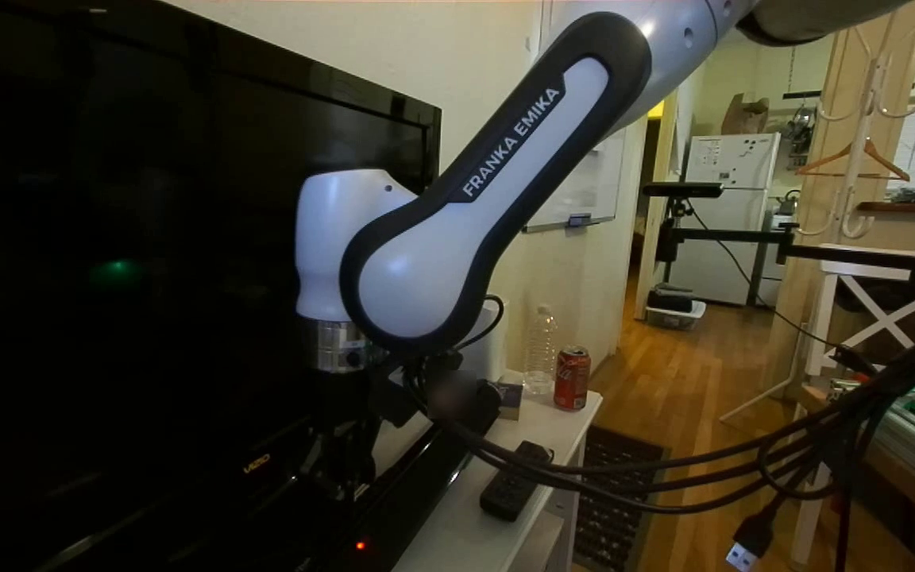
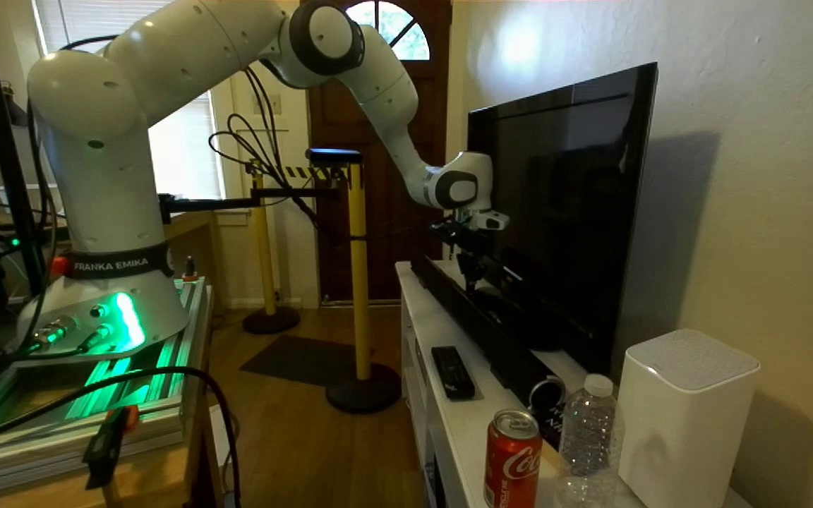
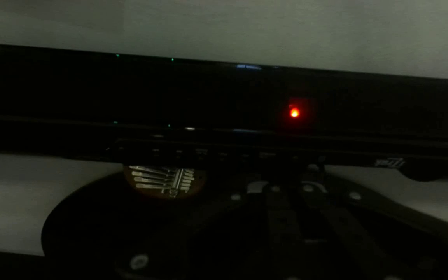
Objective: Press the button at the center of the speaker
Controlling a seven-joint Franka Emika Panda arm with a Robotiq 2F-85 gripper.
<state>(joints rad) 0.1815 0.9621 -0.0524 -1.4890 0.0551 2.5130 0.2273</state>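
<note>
The gripper points down by the speaker

The long black speaker lies on a white cabinet, in front of the television. At the speaker's television-side edge, the gripper looks pressed together; whether it touches the speaker cannot be told. In the wrist view a row of small marks runs along that edge, too dim to read, and a red light glows on the speaker. The button is too dark to make out.
</note>
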